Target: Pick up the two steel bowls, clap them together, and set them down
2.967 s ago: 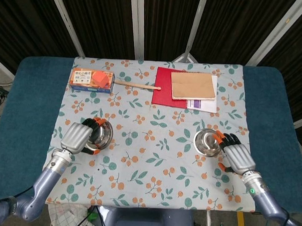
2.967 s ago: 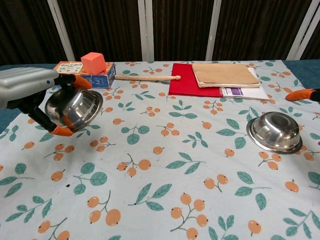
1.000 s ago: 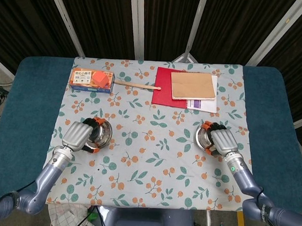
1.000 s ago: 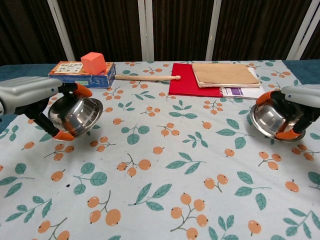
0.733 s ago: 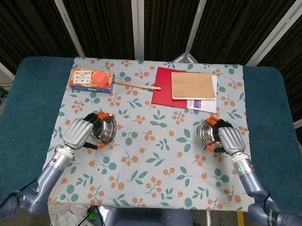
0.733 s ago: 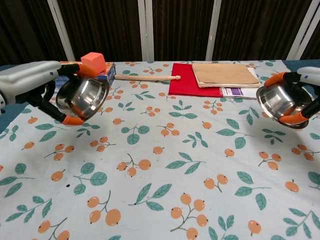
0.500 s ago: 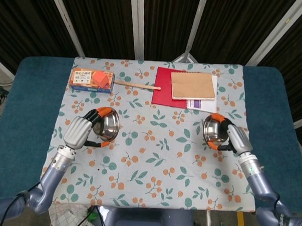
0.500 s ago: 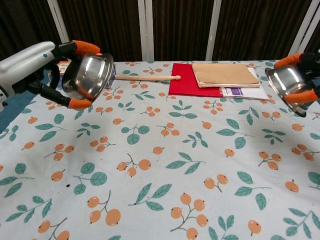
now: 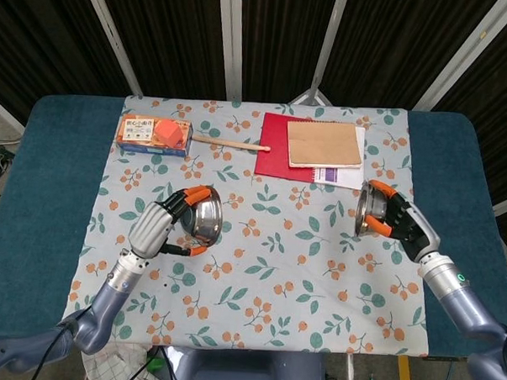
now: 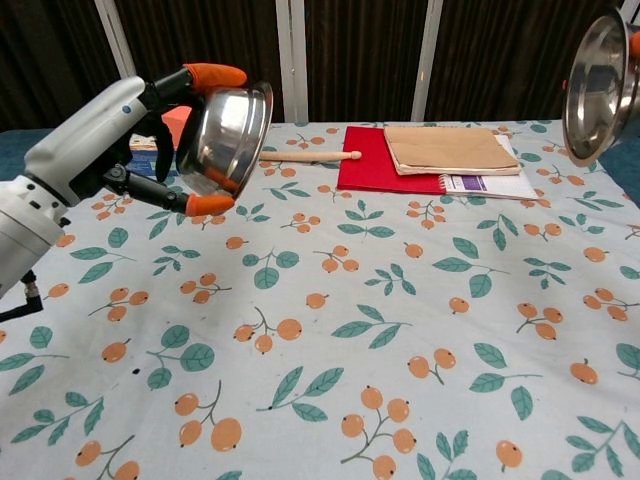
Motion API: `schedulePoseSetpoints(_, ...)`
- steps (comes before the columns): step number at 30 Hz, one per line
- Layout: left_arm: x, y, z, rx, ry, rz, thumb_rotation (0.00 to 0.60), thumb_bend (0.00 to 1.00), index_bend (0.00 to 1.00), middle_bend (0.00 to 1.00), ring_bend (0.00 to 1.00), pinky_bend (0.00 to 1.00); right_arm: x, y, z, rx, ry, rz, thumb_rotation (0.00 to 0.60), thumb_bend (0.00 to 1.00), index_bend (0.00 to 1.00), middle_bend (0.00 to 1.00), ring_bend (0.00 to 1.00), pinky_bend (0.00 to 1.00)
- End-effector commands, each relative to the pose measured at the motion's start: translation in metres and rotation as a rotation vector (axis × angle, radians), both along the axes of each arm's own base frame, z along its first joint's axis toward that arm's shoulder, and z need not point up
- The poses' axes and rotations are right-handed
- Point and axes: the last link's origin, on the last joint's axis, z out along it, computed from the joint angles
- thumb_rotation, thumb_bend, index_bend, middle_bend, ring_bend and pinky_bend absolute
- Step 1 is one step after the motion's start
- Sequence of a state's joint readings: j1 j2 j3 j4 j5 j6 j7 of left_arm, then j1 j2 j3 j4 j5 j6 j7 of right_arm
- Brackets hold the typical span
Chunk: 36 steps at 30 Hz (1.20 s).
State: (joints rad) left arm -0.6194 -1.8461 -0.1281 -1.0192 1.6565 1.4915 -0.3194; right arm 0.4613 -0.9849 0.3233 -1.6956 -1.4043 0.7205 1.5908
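Steel is off the tabletop [image 9: 267,266] on both sides, which suggests the pick-up part of the task is done while the clap and the set-down are still to come. The left hand [image 9: 155,228] holds the left bowl [image 10: 225,135] in the air over the left half of the floral cloth, its orange-tipped fingers [image 10: 212,74] hooked over the upper rim and another below, so the bowl is tipped on its side with its rounded base toward the chest camera and its mouth turned toward the middle of the scene. The right hand [image 9: 408,226] holds the right bowl [image 10: 590,85] up at the far right edge of the chest view, nearly edge-on, with its open side facing left; the head view shows its fingers wrapped over the rim, though in the chest view the hand is almost wholly cut off by the frame. The two bowls are well apart, with open cloth between them, so judging from this they must be brought inward before their rims or bases can meet. Both bowls look empty, as far as their visible insides show. At the far side of the tabletop lie a printed box [image 9: 153,135] with an orange block [image 9: 164,132] on it, a wooden stick [image 9: 230,143] just beside it, and a red folder [image 9: 272,147] under a brown notebook [image 9: 324,144].
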Motion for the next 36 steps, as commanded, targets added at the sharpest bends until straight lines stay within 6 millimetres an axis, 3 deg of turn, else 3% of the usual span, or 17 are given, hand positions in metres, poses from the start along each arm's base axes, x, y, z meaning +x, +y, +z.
schedulePoseSetpoints(1, 0.012, 0.001, -0.005, 0.026, -0.034, -0.059, 0.6, 0.26, 0.43, 0.54, 0.44, 0.66, 0.011, 0.003, 0.011, 0.102, -0.061, 0.01, 0.6, 0.35, 0.75, 0.65, 0.64, 0.8)
schedulePoseSetpoints(14, 0.058, -0.003, -0.018, 0.075, -0.218, -0.211, 0.6, 0.26, 0.43, 0.54, 0.44, 0.66, 0.033, 0.008, -0.015, 0.204, -0.111, 0.035, 0.6, 0.35, 0.75, 0.65, 0.64, 0.8)
schedulePoseSetpoints(25, 0.072, -0.005, -0.033, 0.046, -0.244, -0.238, 0.6, 0.26, 0.43, 0.54, 0.44, 0.65, 0.054, 0.009, -0.019, 0.21, -0.16, 0.035, 0.6, 0.36, 0.75, 0.65, 0.64, 0.8)
schedulePoseSetpoints(36, 0.092, -0.008, -0.05, 0.053, -0.214, -0.299, 0.6, 0.26, 0.43, 0.55, 0.44, 0.66, 0.074, 0.022, -0.023, 0.234, -0.157, 0.053, 0.6, 0.36, 0.75, 0.65, 0.64, 0.8)
